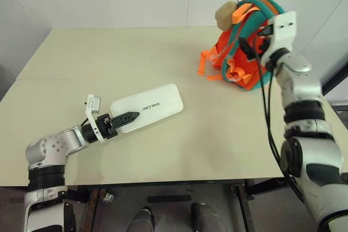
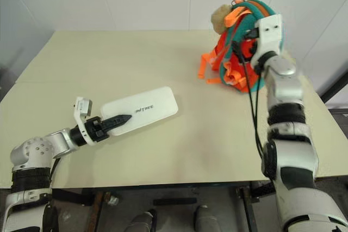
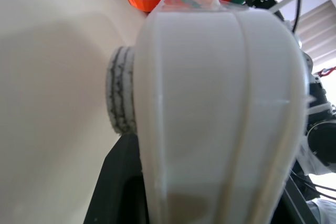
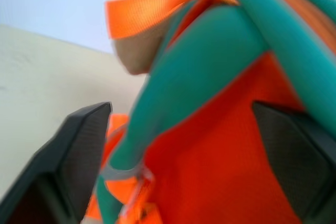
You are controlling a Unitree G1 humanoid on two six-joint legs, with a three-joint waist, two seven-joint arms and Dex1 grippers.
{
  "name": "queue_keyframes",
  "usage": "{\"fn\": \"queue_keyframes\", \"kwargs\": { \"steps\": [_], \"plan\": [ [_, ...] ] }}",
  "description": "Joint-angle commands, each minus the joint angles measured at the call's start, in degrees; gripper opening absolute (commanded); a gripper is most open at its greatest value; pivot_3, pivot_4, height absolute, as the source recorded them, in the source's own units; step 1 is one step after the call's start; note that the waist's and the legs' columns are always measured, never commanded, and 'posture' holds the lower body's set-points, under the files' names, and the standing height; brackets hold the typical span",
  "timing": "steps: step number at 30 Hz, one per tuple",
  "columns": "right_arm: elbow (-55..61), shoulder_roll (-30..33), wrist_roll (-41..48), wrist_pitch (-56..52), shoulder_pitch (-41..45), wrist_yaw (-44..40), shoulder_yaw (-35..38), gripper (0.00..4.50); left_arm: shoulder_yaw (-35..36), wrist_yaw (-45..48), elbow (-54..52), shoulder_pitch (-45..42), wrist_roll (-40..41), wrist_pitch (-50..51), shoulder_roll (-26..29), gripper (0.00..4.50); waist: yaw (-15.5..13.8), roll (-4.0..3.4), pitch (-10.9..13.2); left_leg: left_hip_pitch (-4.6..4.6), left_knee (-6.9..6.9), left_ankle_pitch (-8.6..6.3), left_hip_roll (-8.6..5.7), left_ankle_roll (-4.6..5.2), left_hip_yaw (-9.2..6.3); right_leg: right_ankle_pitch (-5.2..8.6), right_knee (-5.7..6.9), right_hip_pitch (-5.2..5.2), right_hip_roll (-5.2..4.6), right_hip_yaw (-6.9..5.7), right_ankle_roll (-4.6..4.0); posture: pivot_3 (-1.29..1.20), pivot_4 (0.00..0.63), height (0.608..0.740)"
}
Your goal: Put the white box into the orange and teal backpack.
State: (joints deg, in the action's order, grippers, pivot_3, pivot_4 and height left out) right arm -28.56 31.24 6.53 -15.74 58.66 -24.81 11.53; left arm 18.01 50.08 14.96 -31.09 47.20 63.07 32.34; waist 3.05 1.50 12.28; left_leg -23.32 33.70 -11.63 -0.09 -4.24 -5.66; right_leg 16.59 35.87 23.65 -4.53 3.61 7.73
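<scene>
The white box [image 1: 148, 107] is held a little above the beige table [image 1: 109, 63], left of centre and near the front edge. The left gripper [image 1: 126, 118] is clamped on its near-left end, one black finger [image 1: 124, 118] lying across the lid. Far right on the table stands the orange and teal backpack [image 1: 239, 52]. The right gripper [image 4: 189, 156] is up against it, fingers spread wide, gripping nothing.

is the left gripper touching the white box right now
Touching. In the left eye view the left gripper has a black finger lying on the near end of the white box; the left wrist view shows the box between its fingers.
</scene>
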Motion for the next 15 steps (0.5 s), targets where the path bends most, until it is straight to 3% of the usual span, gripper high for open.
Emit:
{"fn": "queue_keyframes", "kwargs": {
  "steps": [1, 8, 15],
  "plan": [
    [18.6, 3.0, 3.0, -10.3, -5.4, 0.7, 2.7, 4.50, -1.3, 2.9, 1.3, -1.9, -0.4, -1.5, 0.7, 1.27, 0.1, -0.01, 0.0, 0.01, 0.04, -0.01, 0.00, 0.01, 0.06, 0.00, 0.01, 0.00, -0.01, 0.04, 0.00, 0.00, 0.150, 0.740],
    [29.7, 5.3, 6.4, -20.7, -11.6, 2.1, 6.3, 4.50, -2.5, 4.3, 3.2, -2.8, -0.9, -2.6, 1.0, 1.27, -0.1, -0.01, 0.0, 0.07, 0.17, 0.02, 0.00, 0.09, 0.10, -0.04, 0.08, -0.06, -0.01, 0.06, -0.06, 0.00, 0.150, 0.740],
    [14.5, 7.7, 3.4, -11.7, -9.6, -1.3, 2.7, 4.50, -2.4, 4.3, 3.0, -2.1, -0.9, -3.2, 0.7, 1.27, -0.1, 0.00, 0.0, 0.07, 0.21, 0.02, -0.02, 0.10, 0.11, -0.07, -0.01, -0.13, -0.02, 0.06, -0.03, 0.00, 0.150, 0.740]
  ]
}}
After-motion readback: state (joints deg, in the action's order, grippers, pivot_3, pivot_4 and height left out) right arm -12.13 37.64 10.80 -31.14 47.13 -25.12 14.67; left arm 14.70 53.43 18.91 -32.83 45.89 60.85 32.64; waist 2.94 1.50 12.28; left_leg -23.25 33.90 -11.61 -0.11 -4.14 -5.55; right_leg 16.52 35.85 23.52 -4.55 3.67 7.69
